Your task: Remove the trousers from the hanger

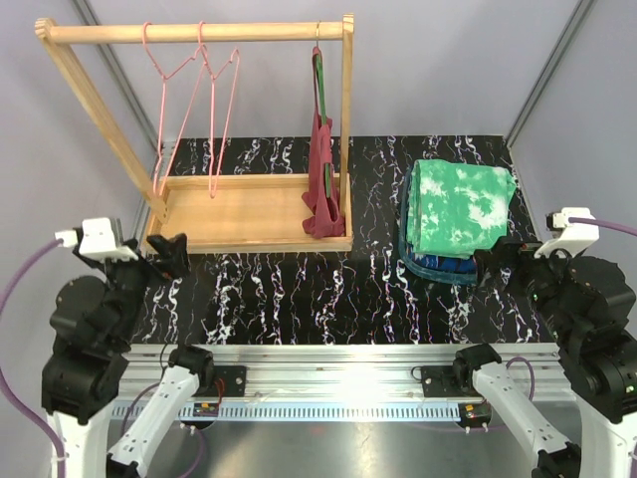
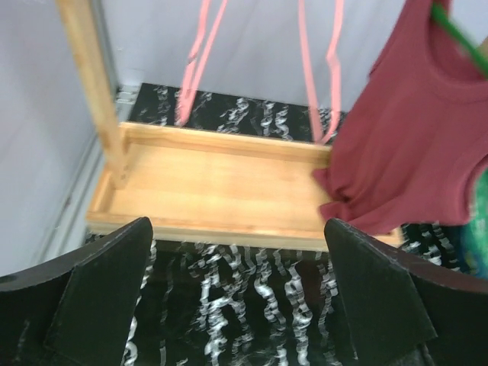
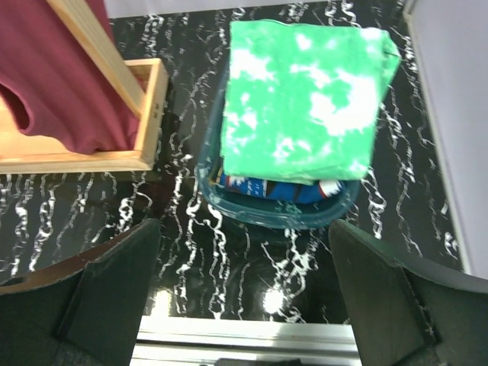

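Left fingers (image 2: 107,293): spread wide, holding nothing and touching nothing; they hung over the worktop (image 1: 299,289) just in front of the rack's left front corner.
Right fingers (image 3: 381,297): spread wide as well, with nothing between them; they hung above the worktop near the front right of the basket.
Green trousers (image 3: 305,99): folded flat, bright green mottled with white, lying on top of the pile in the basket (image 3: 267,215).
Blue trousers (image 3: 282,188): folded under the green pair, only the front edge showing, with red and white marks.
Basket: dark teal, on the worktop right of the rack and apart from it.
Wooden rack (image 1: 199,33): upright, its base tray (image 1: 239,214) resting on the worktop.
Pink wire hangers (image 1: 214,110): two, hanging bare from the rail towards its left.
Green hanger (image 1: 318,75): at the rail's right end, carrying a maroon sleeveless garment (image 1: 320,179) whose lower edge reached the base tray.
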